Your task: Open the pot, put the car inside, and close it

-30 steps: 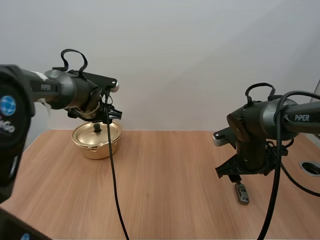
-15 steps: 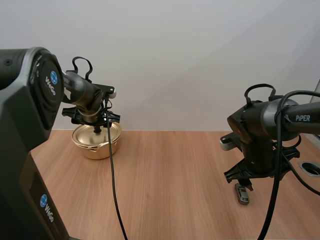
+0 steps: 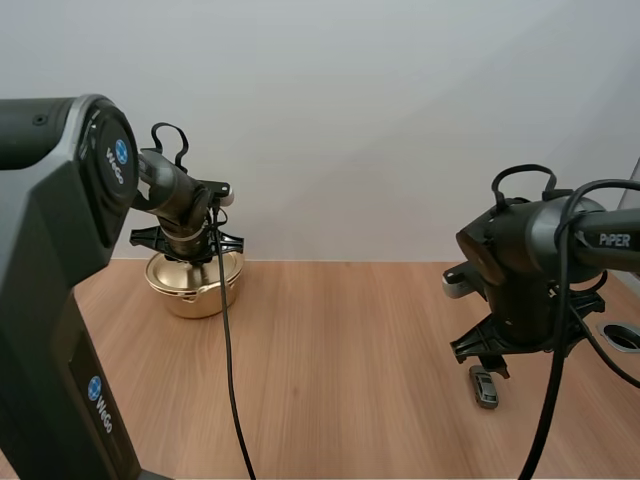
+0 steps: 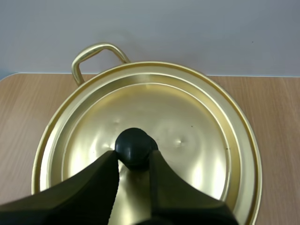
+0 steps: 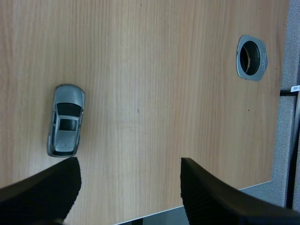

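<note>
**Left gripper on lid knob; right gripper spread above counter beside car**

Pot [image 3: 195,287]: gold metal, stands at the far left of the counter [image 3: 340,360], near the back edge. Lid [image 4: 187,140] is on, sitting flat inside the rim. One loop handle [image 4: 96,54] shows on the pot's far side.

Left gripper [image 4: 133,158]: directly over the pot. Its two black fingers [image 4: 93,187] press against either side of the black knob [image 4: 136,146] at the lid's centre, so it is grasping the knob. In the high view this gripper [image 3: 195,262] sits low on the lid.

Car [image 5: 66,120]: small, silver-grey, lies on its wheels on the bare counter at the near right, well apart from the pot. In the high view the car [image 3: 485,387] is just below the right arm's wrist.

Right gripper [image 5: 129,187]: released, fingers wide apart, pointing down over the counter. The car is not between the fingers; it lies just beyond the tip of one finger [image 5: 47,187], apart from it.

A round metal cable port [image 5: 251,57] is set in the counter to the right of the car.
</note>
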